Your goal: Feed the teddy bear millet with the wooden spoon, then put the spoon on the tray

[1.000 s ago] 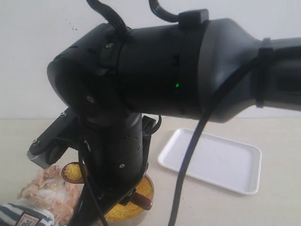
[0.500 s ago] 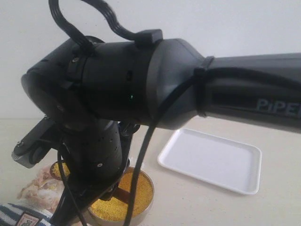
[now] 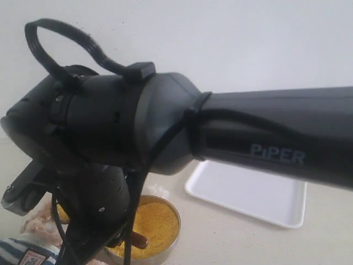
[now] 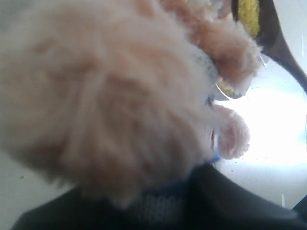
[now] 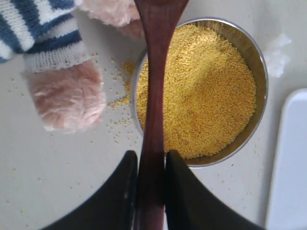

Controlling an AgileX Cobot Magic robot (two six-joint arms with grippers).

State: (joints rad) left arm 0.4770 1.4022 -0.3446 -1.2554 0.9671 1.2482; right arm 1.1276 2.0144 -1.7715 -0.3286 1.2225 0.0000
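Note:
The teddy bear (image 5: 66, 98) lies beside the metal bowl of millet (image 5: 201, 88), with one paw and its striped sleeve showing in the right wrist view. My right gripper (image 5: 151, 155) is shut on the handle of the wooden spoon (image 5: 154, 72), which reaches over the bowl's rim toward the bear. In the left wrist view the bear's fur (image 4: 105, 96) fills the picture, and the spoon (image 4: 276, 33), loaded with millet, hovers by its face. My left gripper (image 4: 158, 201) holds the bear's knit shirt. The white tray (image 3: 248, 193) lies to the right of the bowl (image 3: 154, 226).
The right arm (image 3: 220, 143) spans most of the exterior view and partly hides the spoon's head there. Loose millet grains (image 5: 120, 100) lie spilled on the table between bear and bowl. The tray's edge (image 5: 290, 163) is close to the bowl.
The right arm has swung left and lower in the exterior view, carrying the spoon toward the bear. More of the millet bowl is now uncovered.

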